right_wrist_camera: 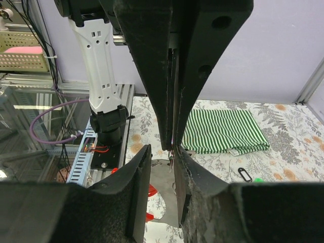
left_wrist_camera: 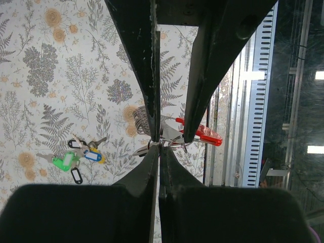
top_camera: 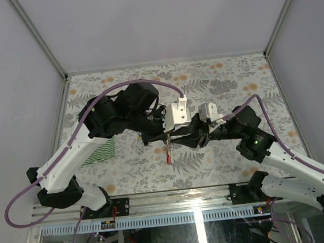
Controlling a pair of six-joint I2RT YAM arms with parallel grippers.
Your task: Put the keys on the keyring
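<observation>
The loose keys (left_wrist_camera: pixel 76 158) lie in a small bunch on the fern-printed table (left_wrist_camera: pixel 30 76). Green, blue and black plastic tags are fanned out among the silver blades, and any writing on those tags is too small to read. They sit well apart from the action, off to the side of both claws.

Up in the air, the keyring (left_wrist_camera: pixel 143 121) shows as a silvery coil, and just beside it hangs a red-tagged key (left_wrist_camera: pixel 205 135) with a bare metal blade next to it. This whole cluster is off the table, right where the two arms meet over the middle.

The left gripper (left_wrist_camera: pixel 159 150) has its fingers pressed tight together, tips right at the silvery metal below the coil, though whether any wire is caught between them cannot be told. The right gripper (right_wrist_camera: pixel 162 167) comes in from the opposite side, nose to nose with it. Its fingers stand a little apart with a flat silvery piece in the gap, and whether they clamp it cannot be told.

Further out, a green-and-white striped cloth (right_wrist_camera: pixel 223 129) lies folded flat on the table, beyond the black tag.
</observation>
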